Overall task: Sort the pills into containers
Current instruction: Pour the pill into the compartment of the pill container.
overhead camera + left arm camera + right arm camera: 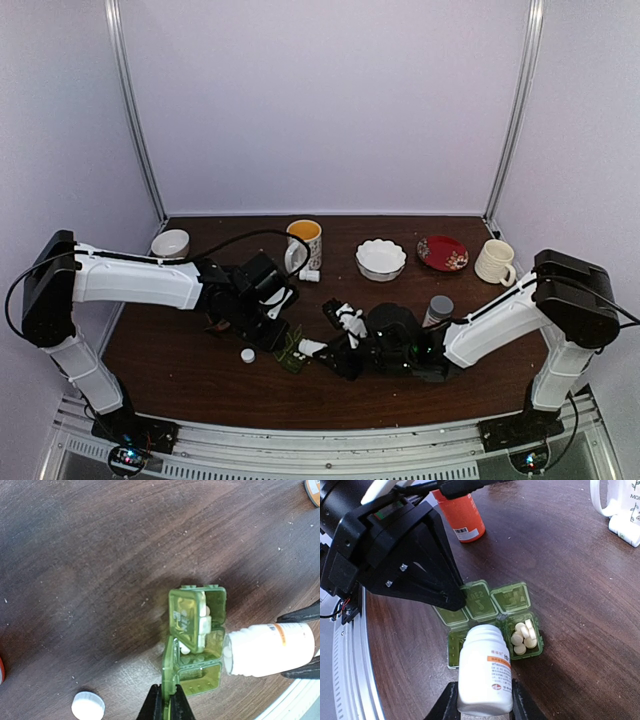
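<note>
The left gripper (165,702) pinched the pill box (199,675) steady, the right gripper (482,700) clasped the white bottle (485,660), and a slow tilt looked wisest.

OBSTACLES: left gripper (167,692) and white bottle (270,650) crowd pill box (197,640); white cap (88,705) alongside | FREE: bare tabletop (75,555) beyond it

Pills (524,636) lie in one pill box (480,600) compartment, beside the bottle (484,675).

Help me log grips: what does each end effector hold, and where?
Left end effector pinches the green pill box by a thin edge. Right end effector clamps the white bottle around its lower body.
</note>
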You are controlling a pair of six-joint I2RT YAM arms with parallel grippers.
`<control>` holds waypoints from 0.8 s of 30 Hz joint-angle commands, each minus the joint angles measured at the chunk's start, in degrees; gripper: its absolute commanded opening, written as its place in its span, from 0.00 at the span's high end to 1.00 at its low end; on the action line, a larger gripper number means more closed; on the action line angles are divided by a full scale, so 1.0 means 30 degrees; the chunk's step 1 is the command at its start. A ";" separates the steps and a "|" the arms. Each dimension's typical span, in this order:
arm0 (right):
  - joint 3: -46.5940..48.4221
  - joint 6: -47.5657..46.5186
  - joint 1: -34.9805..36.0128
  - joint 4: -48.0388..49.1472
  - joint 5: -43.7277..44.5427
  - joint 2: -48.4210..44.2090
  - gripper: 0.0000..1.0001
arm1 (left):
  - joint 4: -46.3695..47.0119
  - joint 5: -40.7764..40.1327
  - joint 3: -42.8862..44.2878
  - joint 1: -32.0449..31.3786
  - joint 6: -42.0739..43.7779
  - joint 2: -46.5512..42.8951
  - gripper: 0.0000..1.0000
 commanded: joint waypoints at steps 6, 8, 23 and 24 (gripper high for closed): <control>0.0932 -0.0043 -0.0115 -0.1003 -0.0104 -0.0138 1.00 | 0.0450 0.0125 0.0373 -0.0150 0.0176 0.0188 0.97; -0.0109 0.0472 -0.0129 0.1332 -0.0222 -0.0327 1.00 | 0.0426 0.0126 0.0373 -0.0127 0.0175 0.0182 0.97; 0.0618 0.0152 -0.0119 -0.0713 0.0109 -0.0200 1.00 | 0.0421 0.0097 0.0344 -0.0147 0.0087 0.0170 0.93; 0.1162 -0.0133 -0.0117 -0.1643 -0.0014 -0.0067 1.00 | 0.0445 0.0083 0.0344 -0.0143 0.0087 0.0167 0.93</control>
